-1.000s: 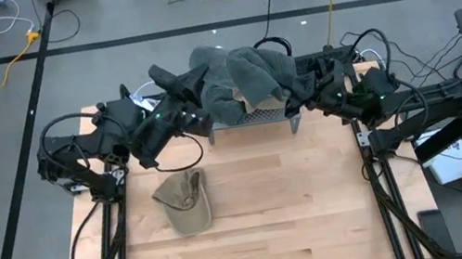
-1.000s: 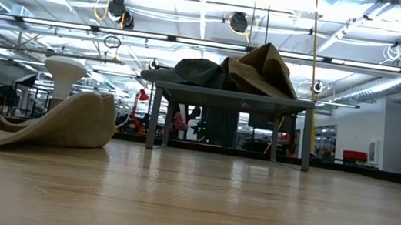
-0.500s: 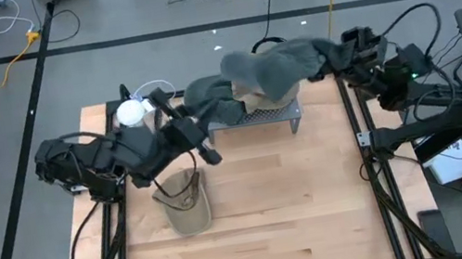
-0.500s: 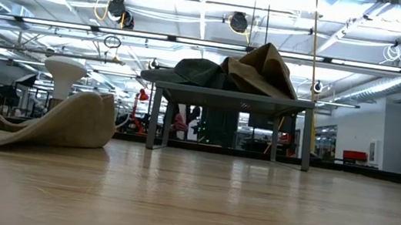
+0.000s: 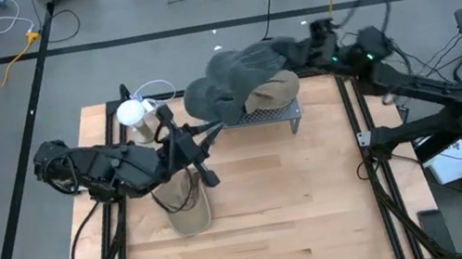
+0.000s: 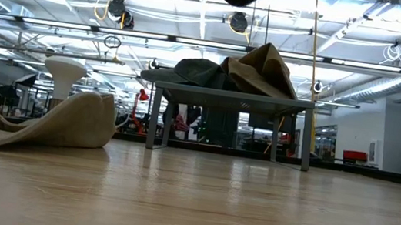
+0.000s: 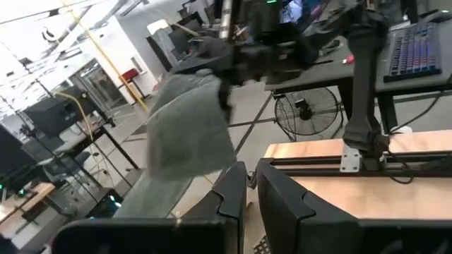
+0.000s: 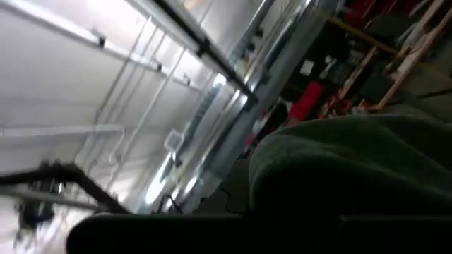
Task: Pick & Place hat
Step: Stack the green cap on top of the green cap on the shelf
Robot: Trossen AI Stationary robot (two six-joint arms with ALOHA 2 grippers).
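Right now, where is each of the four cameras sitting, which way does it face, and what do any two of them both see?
High view: overhead, straight down on the table; both arms, left gripper, right gripper.
Low view: table-top height, level across to the rack; a dark arm part at the top.
Left wrist view: on the left arm, past its fingers toward the gray hat.
Right wrist view: on the right arm, gray hat close up.
Shared: high and low views both show the tan hat.
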